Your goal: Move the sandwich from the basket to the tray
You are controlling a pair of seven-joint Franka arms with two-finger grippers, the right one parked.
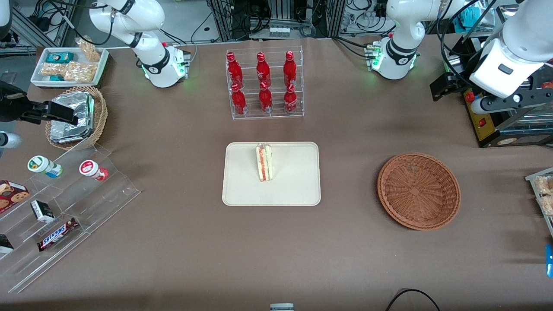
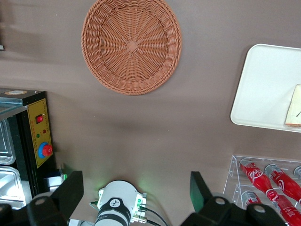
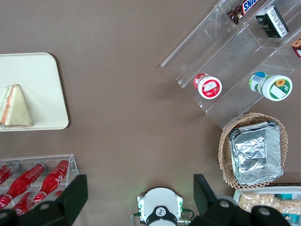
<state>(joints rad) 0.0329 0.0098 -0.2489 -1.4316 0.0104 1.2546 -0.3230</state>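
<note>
Brown table: sandwich (image 1: 264, 162) on tray (image 1: 293, 190), long axis toward the front camera; basket (image 1: 418, 190) apart; gripper (image 2: 136, 197) high, wide open, holding nothing.

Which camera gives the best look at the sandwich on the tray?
The right wrist view: the sandwich shows its whole triangular face on the tray. The front view shows only its layered edge; the left wrist view cuts it off. The gripper hangs open, high above the table.

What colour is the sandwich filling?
The sandwich on the tray has orange-red and green filling, clearest in the front view. The gripper is open, raised.
</note>
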